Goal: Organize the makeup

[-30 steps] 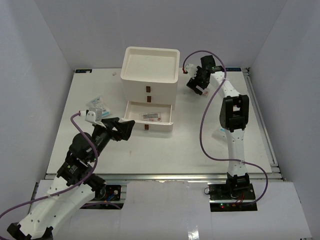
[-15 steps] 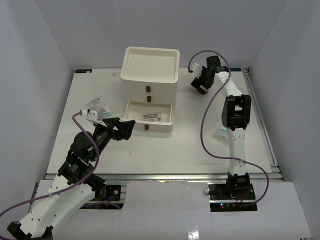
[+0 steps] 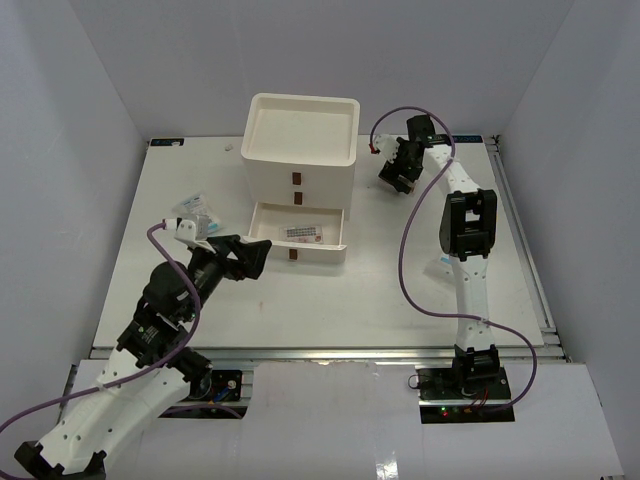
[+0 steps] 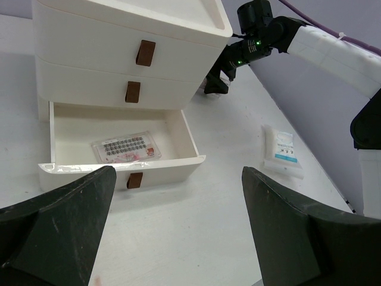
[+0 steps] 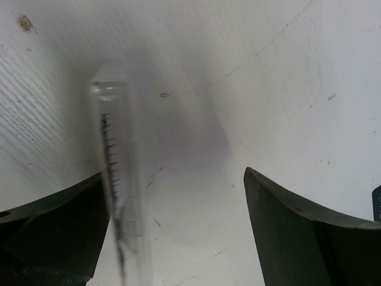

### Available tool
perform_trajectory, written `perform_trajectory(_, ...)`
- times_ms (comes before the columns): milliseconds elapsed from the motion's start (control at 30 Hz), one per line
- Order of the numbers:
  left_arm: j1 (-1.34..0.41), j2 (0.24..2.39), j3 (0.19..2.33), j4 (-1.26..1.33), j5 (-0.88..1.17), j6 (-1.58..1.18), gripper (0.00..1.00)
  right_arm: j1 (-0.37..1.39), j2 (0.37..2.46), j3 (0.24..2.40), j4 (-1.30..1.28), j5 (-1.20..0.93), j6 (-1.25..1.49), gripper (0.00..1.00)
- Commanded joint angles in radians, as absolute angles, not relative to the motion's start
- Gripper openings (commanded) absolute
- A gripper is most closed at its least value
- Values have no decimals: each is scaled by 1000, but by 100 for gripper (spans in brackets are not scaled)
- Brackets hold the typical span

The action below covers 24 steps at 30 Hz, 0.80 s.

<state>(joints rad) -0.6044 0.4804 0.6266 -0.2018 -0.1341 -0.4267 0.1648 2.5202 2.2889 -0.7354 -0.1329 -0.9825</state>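
Right pincer (image 3: 393, 183) has barely moved, jaws apart; a clear tube (image 5: 116, 179), perhaps, lies between them.

Bright, even, diffuse light covers the white tabletop (image 3: 380, 290). Only soft, faint shadows lie beside the drawer box (image 3: 300, 175). The right wrist view is blurred, with a grey shadow.

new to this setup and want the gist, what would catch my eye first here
The white drawer box stands at the back middle of the table, its bottom drawer pulled out with a flat packet inside. The left claw gapes open just in front of that drawer, and the right claw, also open, points down at the table right of the box.
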Motion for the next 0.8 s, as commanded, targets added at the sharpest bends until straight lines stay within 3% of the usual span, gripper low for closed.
perform_trajectory(0,-604,489,626,-192,-144,-422,98,169,2568,2319,-826,-103,-1052,95)
perform_trajectory(133,-604,493,626,-190,-146,-422,98,171,2555,2297,-847,-119,-1064,98)
perform_trajectory(367,-604,488,626,-190,-143,-422,98,173,2486,2211,-867,-175,-1075,73)
perform_trajectory(533,-604,474,624,-190,-136,-423,98,175,2449,2162,-873,-179,-1057,40)
perform_trajectory(767,-604,448,623,-192,-132,-425,98,175,2411,2126,-853,-171,-992,31)
